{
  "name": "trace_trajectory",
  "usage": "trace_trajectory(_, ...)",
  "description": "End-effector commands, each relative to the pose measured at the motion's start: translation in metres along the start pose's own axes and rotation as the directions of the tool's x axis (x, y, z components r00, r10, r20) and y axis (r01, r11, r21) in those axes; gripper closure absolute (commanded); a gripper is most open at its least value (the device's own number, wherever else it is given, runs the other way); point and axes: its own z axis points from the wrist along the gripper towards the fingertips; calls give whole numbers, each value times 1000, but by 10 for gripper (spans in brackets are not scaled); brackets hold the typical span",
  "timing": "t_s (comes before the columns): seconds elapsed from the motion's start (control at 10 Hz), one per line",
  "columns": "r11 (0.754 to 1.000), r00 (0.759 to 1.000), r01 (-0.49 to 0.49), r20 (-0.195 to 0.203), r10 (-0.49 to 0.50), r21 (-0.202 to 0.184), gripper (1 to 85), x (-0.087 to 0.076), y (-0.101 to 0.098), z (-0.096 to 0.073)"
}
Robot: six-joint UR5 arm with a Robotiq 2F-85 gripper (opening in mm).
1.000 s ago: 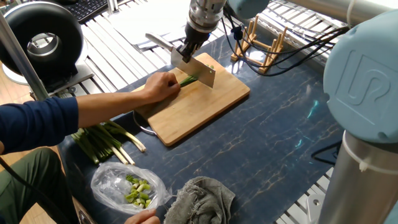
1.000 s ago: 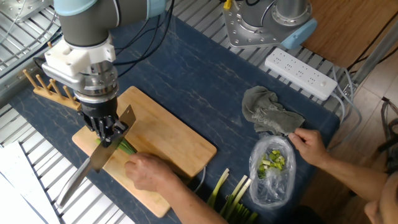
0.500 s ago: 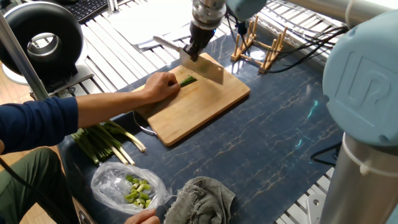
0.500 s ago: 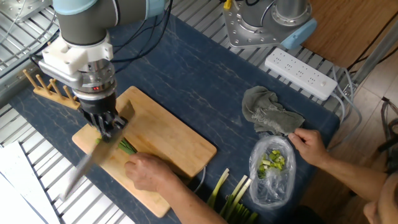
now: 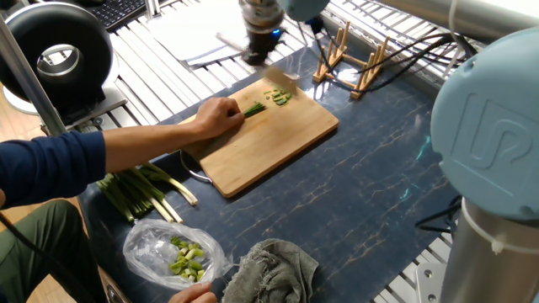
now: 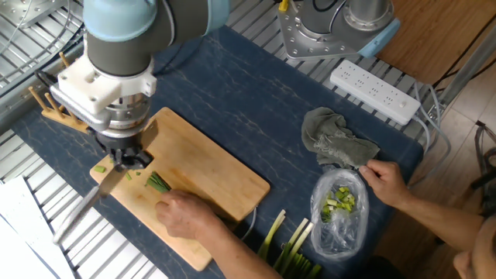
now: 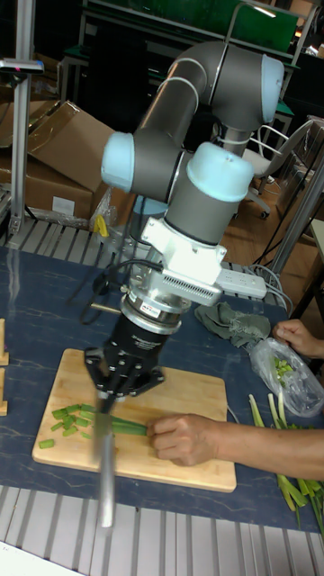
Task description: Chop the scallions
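Note:
A few slender green scallions (image 5: 255, 108) lie on the wooden cutting board (image 5: 278, 143), pinned by a person's hand (image 5: 217, 118). Short cut bits (image 5: 279, 97) rest just beyond their tips. My gripper (image 5: 259, 55) hangs over the board's far edge, shut on a knife (image 5: 282, 74) whose blade is motion-blurred. From the other side the gripper (image 6: 126, 159) stands beside the scallions (image 6: 158, 182), and the knife (image 6: 77, 213) reaches out past the board's edge. In the tall view the knife (image 7: 105, 468) hangs down in front of the gripper (image 7: 117, 396), left of the scallions (image 7: 126, 427) and among the bits (image 7: 67, 418).
A thicker bundle of stalks (image 5: 139, 189) lies off the board near the person. The person's other hand (image 6: 385, 180) holds a clear bag (image 6: 339, 205) of pale chunks, beside a grey cloth (image 6: 337, 143). A wooden rack (image 5: 349, 55) and a power strip (image 6: 376, 91) sit at the table's edges.
The knife was down across the scallions a second ago. It has lifted and swept toward the board's far edge, leaving freshly cut bits there. The holding hand has not moved.

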Motion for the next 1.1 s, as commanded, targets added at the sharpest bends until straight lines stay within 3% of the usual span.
trace_trajectory(0.0,998,1000,-8,8,9,-65,843,-7,20,-16)
trace_trajectory(0.1,992,1000,-25,3,26,-124,843,-5,32,-18)
trace_trajectory(0.2,988,1000,-28,-1,29,-152,843,-5,38,-20)
trace_trajectory(0.4,963,998,-68,-7,68,-261,843,-8,62,-26)
trace_trajectory(0.7,960,997,-68,19,76,-271,843,-12,51,-13)
trace_trajectory(1.0,966,996,-73,32,84,-250,843,-11,36,-4)
